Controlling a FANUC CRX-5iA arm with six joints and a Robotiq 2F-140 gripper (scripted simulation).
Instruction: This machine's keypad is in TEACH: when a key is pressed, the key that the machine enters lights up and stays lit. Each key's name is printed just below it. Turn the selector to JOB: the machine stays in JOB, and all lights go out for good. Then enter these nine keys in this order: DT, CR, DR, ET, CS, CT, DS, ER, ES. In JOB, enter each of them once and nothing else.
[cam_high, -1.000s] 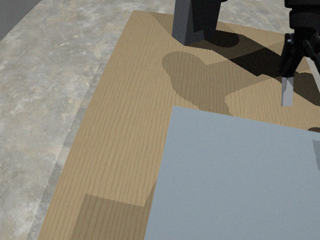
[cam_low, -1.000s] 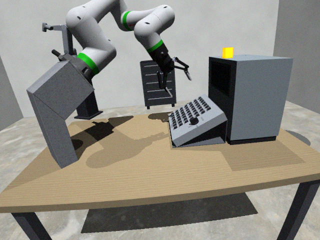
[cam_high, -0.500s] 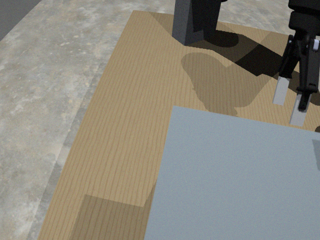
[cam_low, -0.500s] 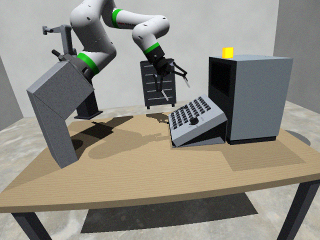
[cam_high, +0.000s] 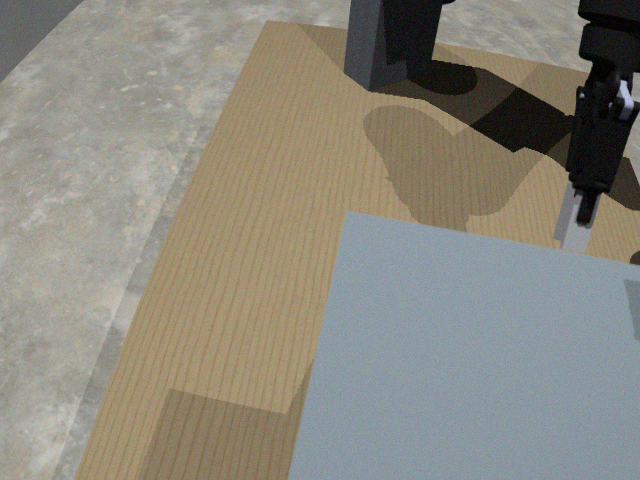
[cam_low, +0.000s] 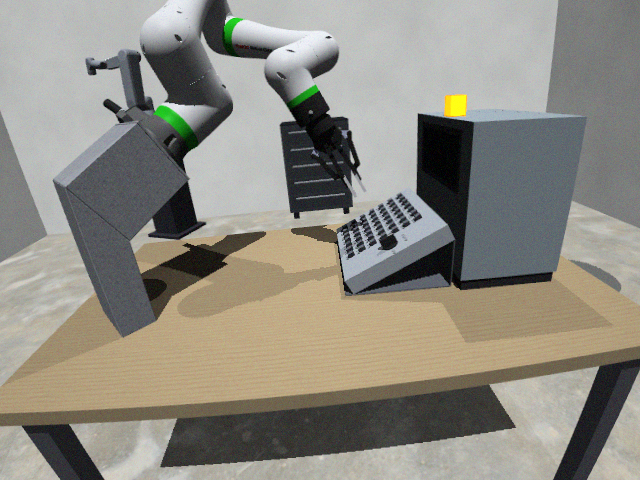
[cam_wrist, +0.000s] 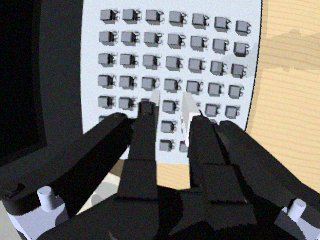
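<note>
The keypad panel (cam_low: 436, 228) (cam_wrist: 91, 55) is light grey and sloped, with rows of dark grey keys. No key looks lit; the key names are too small to read. The black selector (cam_low: 387, 241) sits beside the keys; its setting cannot be made out, and it is not seen in the wrist view. My gripper (cam_high: 567, 243) (cam_low: 359, 193) (cam_wrist: 170, 103) is nearly shut on nothing, with a narrow gap between its pale fingertips. It hangs above the keypad, off its far upper side in the exterior view. In the wrist view the fingers hide several lower keys.
The grey machine cabinet (cam_high: 465, 361) (cam_low: 516, 196) stands to the right of the keypad in the exterior view, with a dark screen (cam_low: 440, 155) and a bright yellow block (cam_low: 455, 105) on top. A grey angled stand (cam_high: 361, 46) (cam_low: 98, 232) bears the arm on the wooden table (cam_high: 258, 258) (cam_low: 258, 372). A drawer cabinet (cam_low: 315, 173) stands behind.
</note>
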